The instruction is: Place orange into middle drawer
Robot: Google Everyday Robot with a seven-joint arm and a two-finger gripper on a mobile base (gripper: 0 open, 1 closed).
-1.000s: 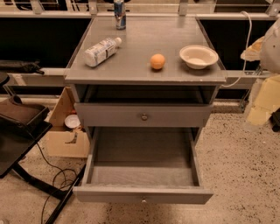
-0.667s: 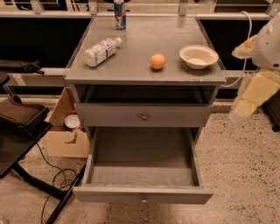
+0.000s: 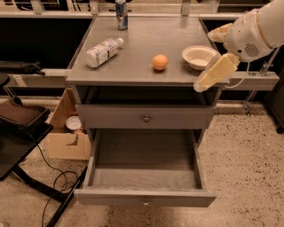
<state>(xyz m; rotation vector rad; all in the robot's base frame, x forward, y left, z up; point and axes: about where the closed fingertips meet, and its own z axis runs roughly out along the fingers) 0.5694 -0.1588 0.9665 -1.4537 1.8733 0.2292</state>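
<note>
The orange (image 3: 160,62) sits on the grey cabinet top (image 3: 137,66), right of centre. The middle drawer (image 3: 144,198) is pulled wide open below, and its grey inside (image 3: 144,164) holds nothing. The knobbed front above it (image 3: 144,117) is closed. My gripper (image 3: 204,61) comes in from the right at the top's right edge, in front of the cream bowl (image 3: 197,55). Its cream fingers (image 3: 215,71) are spread apart and hold nothing. It is to the right of the orange and not touching it.
A clear plastic bottle (image 3: 103,52) lies on the top's left side and a can (image 3: 121,9) stands at the back. A cardboard box (image 3: 66,133), a black chair (image 3: 17,133) and floor cables (image 3: 53,177) are to the left of the cabinet.
My arm has swung in from the right edge of view, leftward, so the gripper now hangs over the top's right edge by the bowl. The orange and drawer have not moved.
</note>
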